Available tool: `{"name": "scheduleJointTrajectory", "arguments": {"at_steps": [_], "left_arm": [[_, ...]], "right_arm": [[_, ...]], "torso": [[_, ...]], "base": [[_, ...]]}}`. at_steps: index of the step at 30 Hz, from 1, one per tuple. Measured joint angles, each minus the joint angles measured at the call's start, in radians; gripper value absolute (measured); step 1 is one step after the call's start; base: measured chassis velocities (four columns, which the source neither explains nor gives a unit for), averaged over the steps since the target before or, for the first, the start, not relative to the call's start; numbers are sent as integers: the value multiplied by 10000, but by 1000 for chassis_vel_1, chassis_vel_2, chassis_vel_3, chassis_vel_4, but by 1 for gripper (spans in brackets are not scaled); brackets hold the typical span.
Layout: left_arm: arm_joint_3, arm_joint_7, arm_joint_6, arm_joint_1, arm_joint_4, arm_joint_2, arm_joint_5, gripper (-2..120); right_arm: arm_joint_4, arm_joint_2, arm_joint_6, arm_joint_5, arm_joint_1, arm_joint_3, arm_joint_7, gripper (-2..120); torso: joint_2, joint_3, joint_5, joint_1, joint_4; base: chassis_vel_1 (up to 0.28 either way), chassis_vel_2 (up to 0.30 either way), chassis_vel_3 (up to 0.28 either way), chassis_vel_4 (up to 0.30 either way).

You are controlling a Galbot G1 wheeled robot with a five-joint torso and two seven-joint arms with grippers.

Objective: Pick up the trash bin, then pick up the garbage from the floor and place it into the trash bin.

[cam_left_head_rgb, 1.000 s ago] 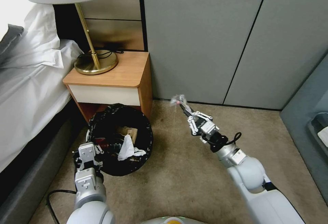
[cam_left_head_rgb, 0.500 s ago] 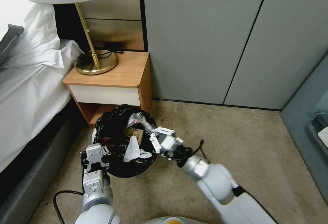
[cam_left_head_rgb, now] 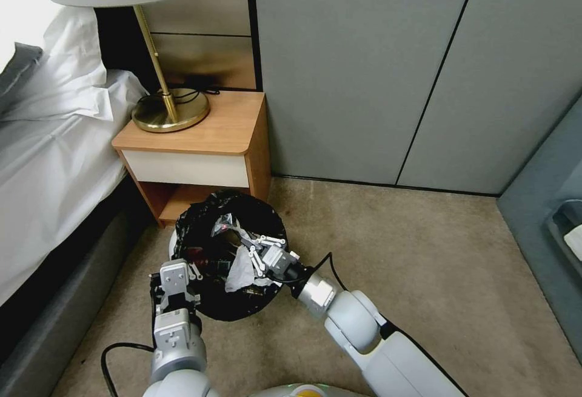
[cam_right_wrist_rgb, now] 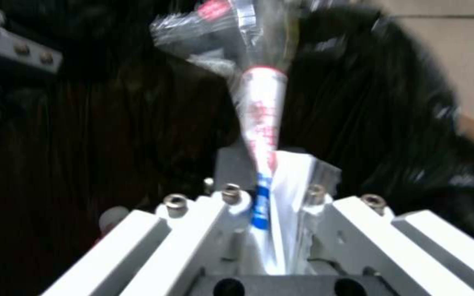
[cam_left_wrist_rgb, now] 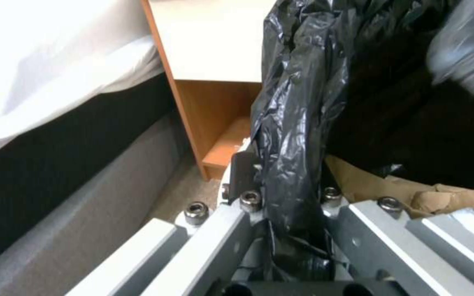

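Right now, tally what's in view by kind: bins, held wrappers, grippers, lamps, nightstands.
trash bin: 1
wrapper in right gripper: 1
grippers, counting the left gripper on the bin rim: 2
lamp: 1
nightstand: 1
Total: 6

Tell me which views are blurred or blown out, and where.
Head view: sharp, evenly lit; straight wall panels bow toward the edges. Left wrist view: bedsheet overexposed, liner bag crisp, upper corner smeared. Right wrist view: motion-blurred throughout; the wrapper in the right gripper is soft.

My left end effector (cam_left_wrist_rgb: 281, 193) hides its fingertips in the liner (cam_left_wrist_rgb: 297, 102); the wrapper (cam_right_wrist_rgb: 259, 107) beyond my right one is blurred.
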Motion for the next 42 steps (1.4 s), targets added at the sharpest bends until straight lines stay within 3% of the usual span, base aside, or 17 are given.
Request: {"name": "scheduleJointTrajectory", "arguments": {"at_steps": [12, 14, 16, 24, 34, 39, 42], "left_arm": [[161, 9, 2, -26, -52, -81, 182, 1], [166, 19, 6, -47, -52, -99, 209, 1], [167, 19, 6, -55, -49, -107, 220, 1], [127, 193, 18, 0, -64, -114, 330, 1], [-98, 376, 4, -35, -62, -46, 224, 1], [-115, 425, -8, -13, -61, -30, 120, 1], [-180, 433, 13, -18, -106, -1, 34, 1]], "right_arm": [[115, -87, -19, -159, -165, 4, -67, 47], [224, -155, -19, -158, -184, 57, -135, 59], [245, -163, -19, -158, -202, 71, -140, 63], [524, -144, 39, -305, -352, 160, -138, 96], [1743, -285, 416, -710, -795, 686, -174, 100], [3279, -399, 304, -420, -1575, 1479, -354, 100], [4369, -162, 110, -380, -2748, 2224, 113, 100]], "torso": [[0, 0, 2, 0, 0], [0, 0, 1, -1, 0], [0, 0, 1, -1, 0], [0, 0, 1, 0, 0], [0, 0, 2, 0, 0], [0, 0, 0, -1, -1], [0, 0, 1, 0, -1]], "base": [[0, 0, 0, 0], [0, 0, 0, 0], [0, 0, 0, 0], [0, 0, 0, 0], [0, 0, 0, 0], [0, 0, 0, 0], [0, 0, 0, 0]]}}
